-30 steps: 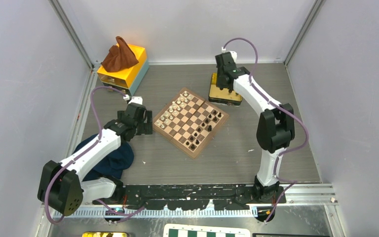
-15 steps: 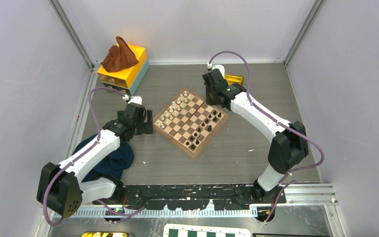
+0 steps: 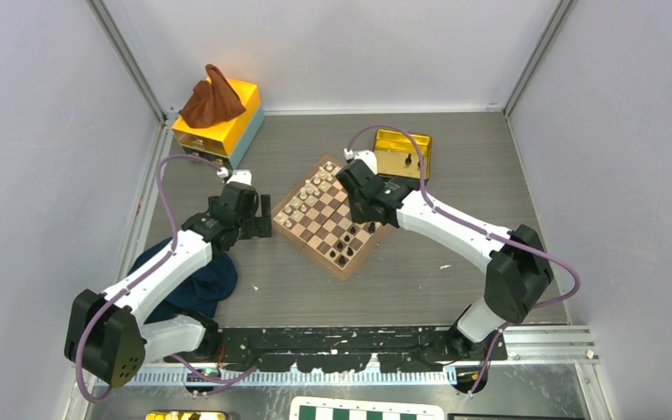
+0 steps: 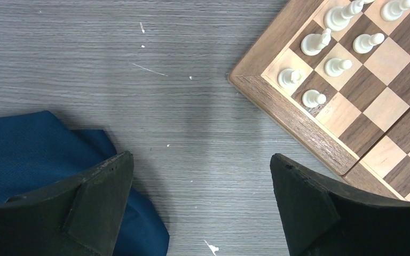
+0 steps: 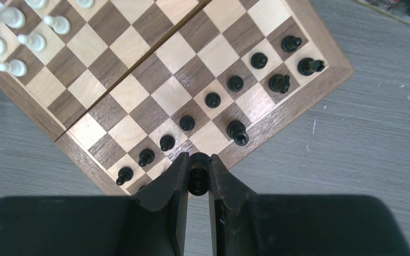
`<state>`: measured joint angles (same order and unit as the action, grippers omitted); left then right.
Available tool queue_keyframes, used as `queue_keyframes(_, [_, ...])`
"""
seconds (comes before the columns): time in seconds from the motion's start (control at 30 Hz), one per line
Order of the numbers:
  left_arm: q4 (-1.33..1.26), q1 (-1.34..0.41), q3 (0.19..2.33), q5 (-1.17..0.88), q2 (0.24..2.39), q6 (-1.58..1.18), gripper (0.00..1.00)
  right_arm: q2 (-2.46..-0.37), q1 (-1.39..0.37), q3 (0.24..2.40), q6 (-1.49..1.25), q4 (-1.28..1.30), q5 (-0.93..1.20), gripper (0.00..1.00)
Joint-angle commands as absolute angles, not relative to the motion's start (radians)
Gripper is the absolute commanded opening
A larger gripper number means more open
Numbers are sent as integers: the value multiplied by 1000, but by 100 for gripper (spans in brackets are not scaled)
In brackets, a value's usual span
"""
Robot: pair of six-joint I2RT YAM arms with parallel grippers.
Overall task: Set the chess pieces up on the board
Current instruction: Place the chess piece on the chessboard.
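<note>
Wooden and small, the board (image 3: 319, 229) lies cornerwise in the middle of the grey table (image 3: 420, 280) in the top view, with dark brown and light tan squares inside a brown rim. Cream pieces (image 3: 311, 188) stand along its far-left side and the black chess pieces (image 3: 354, 236) along its near-right side. The right gripper (image 3: 369, 208) hangs over the black side; the left gripper (image 3: 262, 217) sits just off the board's left corner. Also on the table are one gold tin (image 3: 402, 144), one yellow box (image 3: 227, 127) with a brown cloth (image 3: 213, 96) on top, and one blue cloth (image 3: 197, 280).

From the left wrist, the left gripper (image 4: 200, 208) has its two fingers (image 4: 96, 197) wide apart over bare table, holding nothing. The blue cloth (image 4: 32, 154) lies under the left finger. A corner of the board (image 4: 299, 125) shows at the right with seven cream pieces (image 4: 317, 42) on it.

From the right wrist, the right gripper (image 5: 197, 165) is clamped on one black piece (image 5: 197, 180), tiny and round-headed, held over the board's back row just inside the rim; whether it touches the square I cannot tell. Eight black chess pieces (image 5: 212, 99) form a full diagonal row of pawns, and five taller ones (image 5: 238, 132) stand behind them on the back row, two mostly hidden by the gripper. Seven cream pieces (image 5: 32, 41) show at the upper left, some cut off by the edge.
</note>
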<state>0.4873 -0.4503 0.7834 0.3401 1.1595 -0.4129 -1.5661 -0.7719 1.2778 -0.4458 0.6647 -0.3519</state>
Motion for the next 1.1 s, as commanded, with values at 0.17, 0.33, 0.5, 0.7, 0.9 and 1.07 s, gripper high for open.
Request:
queue_keyframes(0.17, [463,-449,821,334,1128,-425,100,-1519,-833,1217,-515,651,-399,1])
queue_keyframes(0.33, [464,-449,821,334,1129,-425,100,-1523,-833,1183,-517,627,-409,1])
queue_keyframes(0.5, [466,-449,822,336,1132,-424,100,-1533,-835,1140,-516,577,-413,1])
queue_keyframes(0.7, [467,-449,822,340,1136,-423,100,-1548,-835,1099,-519,524,-417,1])
queue_keyframes(0.9, [467,-449,822,342,1140,-422,100,-1559,-835,1073,-520,487,-422,1])
queue_keyframes(1.07, [466,-449,822,341,1144,-421,100,-1572,-835,1057,-521,464,-430,1])
